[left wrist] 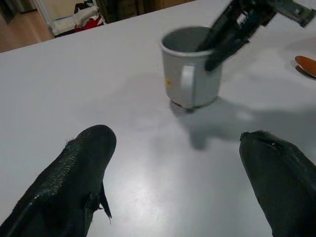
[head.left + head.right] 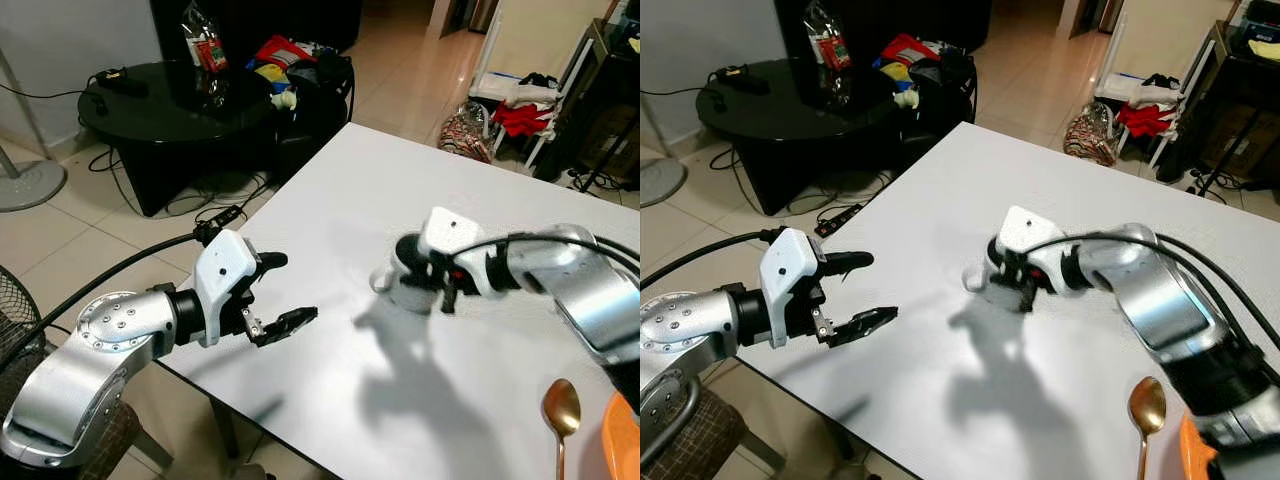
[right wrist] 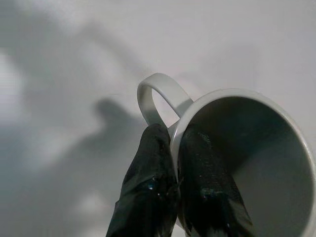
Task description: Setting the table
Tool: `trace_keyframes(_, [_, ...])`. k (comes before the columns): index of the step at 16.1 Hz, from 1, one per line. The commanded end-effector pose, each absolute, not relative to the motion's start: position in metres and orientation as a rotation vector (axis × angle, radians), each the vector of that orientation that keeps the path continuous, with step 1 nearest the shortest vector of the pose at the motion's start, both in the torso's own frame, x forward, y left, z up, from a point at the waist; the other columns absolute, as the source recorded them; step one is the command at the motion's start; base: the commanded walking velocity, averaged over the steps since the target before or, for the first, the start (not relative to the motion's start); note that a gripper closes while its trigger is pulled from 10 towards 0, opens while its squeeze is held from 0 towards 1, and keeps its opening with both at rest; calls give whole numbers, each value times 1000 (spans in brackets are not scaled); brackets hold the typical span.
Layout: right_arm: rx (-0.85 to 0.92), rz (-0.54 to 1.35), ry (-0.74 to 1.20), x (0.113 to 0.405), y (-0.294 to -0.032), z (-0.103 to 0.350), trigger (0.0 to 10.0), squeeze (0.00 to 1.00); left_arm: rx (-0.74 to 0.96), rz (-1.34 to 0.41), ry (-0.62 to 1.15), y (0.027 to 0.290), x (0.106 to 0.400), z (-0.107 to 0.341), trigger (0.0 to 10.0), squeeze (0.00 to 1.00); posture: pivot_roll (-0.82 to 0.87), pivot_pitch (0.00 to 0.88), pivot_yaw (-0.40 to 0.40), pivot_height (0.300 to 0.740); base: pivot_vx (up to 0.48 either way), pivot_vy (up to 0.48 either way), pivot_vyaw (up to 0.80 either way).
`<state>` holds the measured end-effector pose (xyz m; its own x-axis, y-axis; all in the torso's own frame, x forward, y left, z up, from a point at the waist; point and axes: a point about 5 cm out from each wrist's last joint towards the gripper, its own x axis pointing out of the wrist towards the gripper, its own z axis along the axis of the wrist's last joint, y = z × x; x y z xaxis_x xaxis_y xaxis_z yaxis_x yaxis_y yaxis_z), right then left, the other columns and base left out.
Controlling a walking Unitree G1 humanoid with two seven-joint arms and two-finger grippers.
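While the right hand (image 3: 175,197) is clamped on the rim of a white mug (image 1: 190,69), one black finger (image 3: 205,182) is seen inside the cup and the other outside, just beside the handle (image 3: 158,96). The mug is held upright, touching the white desk (image 2: 400,190) near its middle. The left hand (image 2: 280,295) is held with its fingers (image 1: 69,173) spread apart and nothing between them, hovering at the desk's near left edge, pointed toward the mug and well apart from it. A copper-coloured spoon (image 2: 561,410) is laid near the desk's near right corner, beside an orange plate (image 2: 625,440). Beyond the far left edge, a black round table (image 2: 160,100) with clutter is seen on the tiled floor.
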<state>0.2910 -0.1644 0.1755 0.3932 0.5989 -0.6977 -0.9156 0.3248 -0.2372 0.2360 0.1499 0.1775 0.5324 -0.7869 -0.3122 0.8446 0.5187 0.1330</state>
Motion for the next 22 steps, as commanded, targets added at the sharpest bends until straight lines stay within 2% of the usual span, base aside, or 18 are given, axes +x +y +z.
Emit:
trace_keyframes(1, [-687,1076,556,287,-165,176,10000,0,289,-1012,224,148,233,180,10000,0,91,0,-35,740,0,0,0])
trace_keyframes(7, [-680,1085,570,286,-164,172,10000,0,287,-1024,229,148,233,181,10000,0,91,0,-35,740,0,0,0])
trace_keyframes(8, [-679,1077,578,286,-165,170,10000,925,287,-1024,230,148,233,181,10000,0,93,0,-36,740,0,0,0])
trace_keyframes(9, [-675,1062,586,286,-166,168,10000,1000,287,-1024,230,148,233,181,10000,0,93,0,-36,740,0,0,0])
trace_keyframes(22, [-630,874,462,308,-170,166,10000,1000,325,-1013,205,149,241,182,10000,0,94,0,-21,740,0,0,0])
